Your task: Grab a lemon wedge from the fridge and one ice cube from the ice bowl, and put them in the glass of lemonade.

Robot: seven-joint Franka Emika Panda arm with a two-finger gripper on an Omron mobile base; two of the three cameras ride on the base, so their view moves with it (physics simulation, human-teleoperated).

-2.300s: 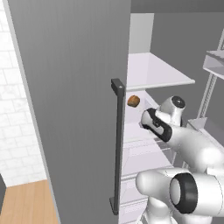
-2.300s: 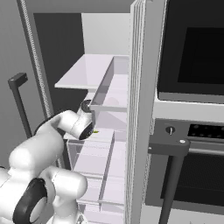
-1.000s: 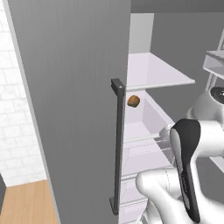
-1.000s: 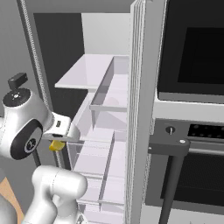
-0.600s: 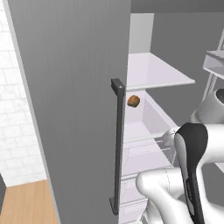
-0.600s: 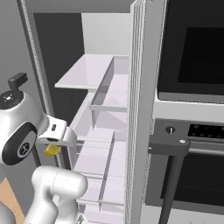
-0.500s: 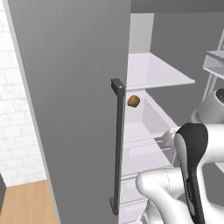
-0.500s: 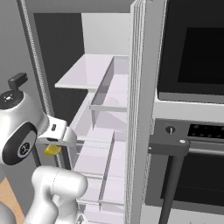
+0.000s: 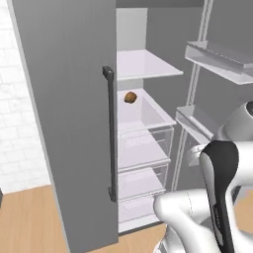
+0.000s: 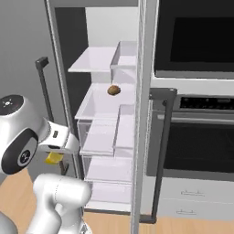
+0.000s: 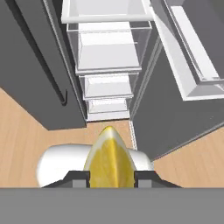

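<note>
The lemon wedge [image 11: 109, 159] is clamped between the fingertips of the gripper [image 11: 109, 177] at the bottom centre of the hand view. In the right base view the wedge [image 10: 54, 158] is seen at lower left, outside the open fridge [image 10: 112, 137]. A brown lump [image 9: 130, 97] lies on a shelf.

Matte grey skin on the fridge [image 9: 74, 123] — no shine at all, with a dark, dull bar handle [image 9: 110, 133]. Inside, shelves [image 10: 98, 59] of smooth white plastic and drawers [image 11: 109, 48] of clear, glassy plastic. The lemon wedge [image 11: 109, 162] looks moist and bright — slightly glossy flesh. Below, a wood-look floor [image 11: 26, 131], smooth and tan. Oven [image 10: 196, 36] front: black, glossy glass.
</note>
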